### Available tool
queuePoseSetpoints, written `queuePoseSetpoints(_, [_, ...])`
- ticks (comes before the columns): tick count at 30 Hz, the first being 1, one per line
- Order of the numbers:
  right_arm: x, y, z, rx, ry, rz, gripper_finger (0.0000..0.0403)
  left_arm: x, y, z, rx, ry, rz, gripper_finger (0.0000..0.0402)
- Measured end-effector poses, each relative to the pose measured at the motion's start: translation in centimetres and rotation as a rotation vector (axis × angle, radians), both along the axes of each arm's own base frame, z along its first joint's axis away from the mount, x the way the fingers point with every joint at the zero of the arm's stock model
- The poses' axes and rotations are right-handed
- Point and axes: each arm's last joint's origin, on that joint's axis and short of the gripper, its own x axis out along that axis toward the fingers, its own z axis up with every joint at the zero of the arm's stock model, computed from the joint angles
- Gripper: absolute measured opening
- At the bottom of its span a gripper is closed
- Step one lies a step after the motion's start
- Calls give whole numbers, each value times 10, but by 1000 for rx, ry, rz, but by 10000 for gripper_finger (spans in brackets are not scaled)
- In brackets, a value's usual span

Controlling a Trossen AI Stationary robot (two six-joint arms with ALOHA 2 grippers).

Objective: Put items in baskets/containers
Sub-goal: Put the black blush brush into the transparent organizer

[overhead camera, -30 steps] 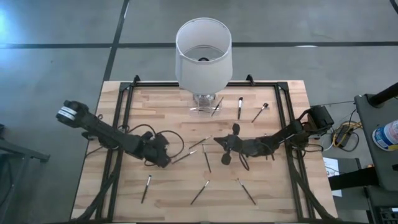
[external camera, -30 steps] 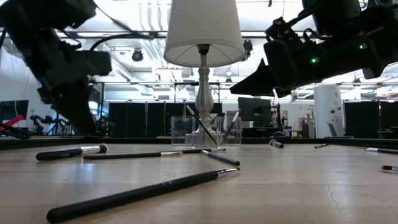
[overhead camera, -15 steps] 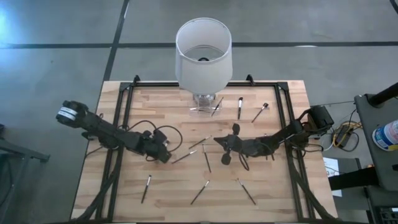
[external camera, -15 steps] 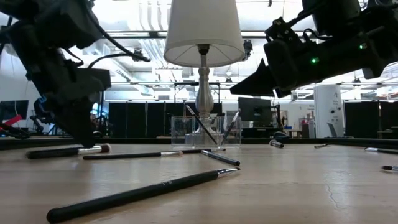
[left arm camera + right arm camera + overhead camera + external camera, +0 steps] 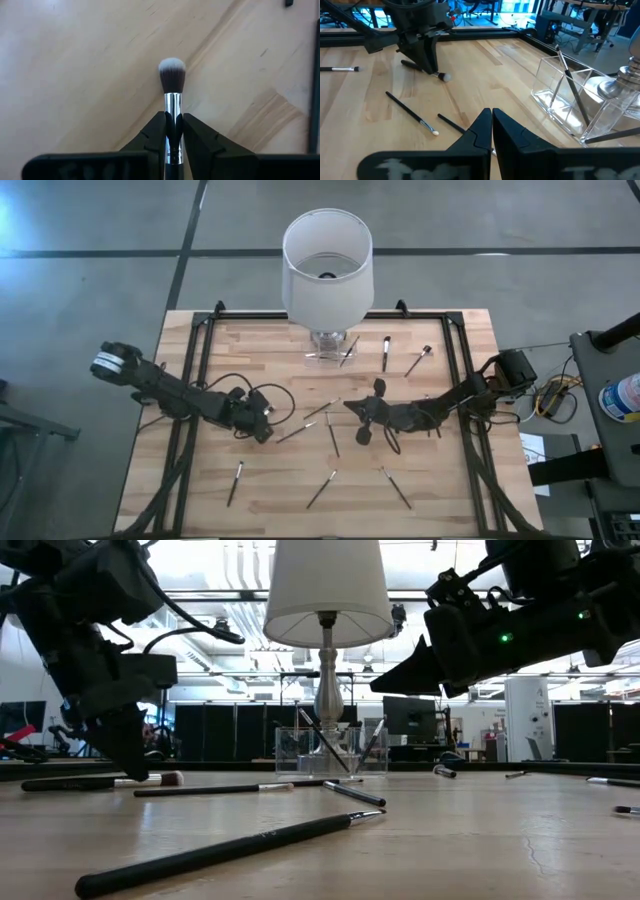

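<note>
High: clear holder (image 5: 327,350) sits at the lamp (image 5: 327,265) base, brushes sticking out of it; others are scattered on the table (image 5: 270,480). Low: holder (image 5: 330,751) has two or three brushes leaning inside. Left wrist: left gripper (image 5: 173,131) clamped on a fluffy-tipped brush (image 5: 172,90) over bare wood. Right wrist: right gripper (image 5: 491,121) closed on nothing, near the holder (image 5: 570,97).

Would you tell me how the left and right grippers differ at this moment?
The left gripper is clamped on a brush down at the table; the right gripper is shut on nothing and hovers mid-table. Both are dark, two-fingered, and sit over the wooden table.
</note>
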Motion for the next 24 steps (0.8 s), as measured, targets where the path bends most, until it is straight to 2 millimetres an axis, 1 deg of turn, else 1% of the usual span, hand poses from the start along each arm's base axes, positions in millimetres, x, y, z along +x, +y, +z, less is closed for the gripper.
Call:
queuePoseSetpoints(6, [0, 0, 0, 2, -1, 1, 9, 0, 0, 0, 31, 21, -59, 56])
queuePoseSetpoints(15, [0, 0, 0, 3, -1, 1, 9, 3, 4, -13, 45, 86, -28, 56])
queuePoseSetpoints(21, [0, 0, 0, 3, -1, 1, 9, 4, 5, -14, 49, 94, -40, 56])
queuePoseSetpoints(24, [0, 0, 0, 3, -1, 1, 9, 4, 5, -15, 63, 107, -80, 56])
